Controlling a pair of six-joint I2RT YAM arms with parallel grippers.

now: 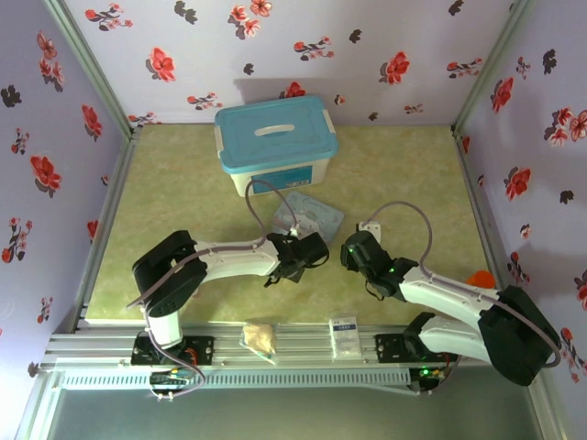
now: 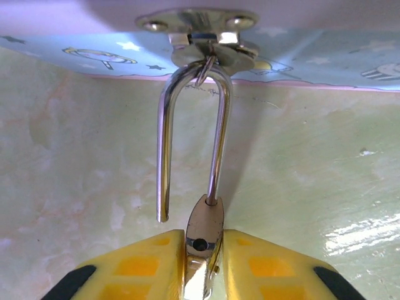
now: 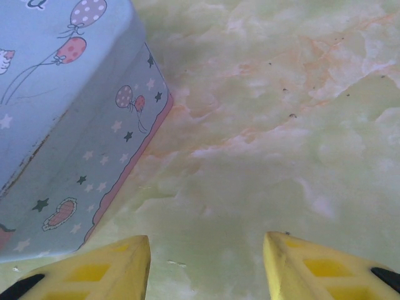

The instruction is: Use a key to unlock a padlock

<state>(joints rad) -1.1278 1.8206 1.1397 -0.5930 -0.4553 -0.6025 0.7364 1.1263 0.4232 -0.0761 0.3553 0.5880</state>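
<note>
1. Two grippers close together around mid-frame in the top view: left gripper (image 1: 307, 249) and right gripper (image 1: 353, 249). Small gap between them, both just below the light-blue cartoon tin (image 1: 316, 218).
2. Left wrist view: yellow fingers (image 2: 144, 265) pinched on the padlock (image 2: 204, 228) at bottom centre, brass body squeezed edge-on between the pads.
3. Silver shackle (image 2: 165, 144) running up from the body and hooked through a ring on the tin's hasp (image 2: 197, 22) at the top edge. Right leg seated in the body. Left leg ending in open air just left of the body, out of its hole.
4. Right wrist view: right gripper (image 3: 206, 247) spread wide at the bottom edge, nothing between the fingers but bare table. Tin corner in the upper left, near the left finger, not touching.
5. Room to move: loads of open table (image 1: 183, 192) at the left and right of the top view. Tighter in the centre, with a teal-lidded storage box (image 1: 275, 137) right above the tin. Can't tell if touching.
6. Bottom edge: metal rail (image 1: 293, 351) carrying a tan packet (image 1: 260, 337) and a white packet (image 1: 344, 332).
7. Surface: glossy pale green marble look, glare patch at the lower right of the left wrist view. Purple walls (image 1: 367, 46) with red and dark flowers boxing in the left, top and right.
</note>
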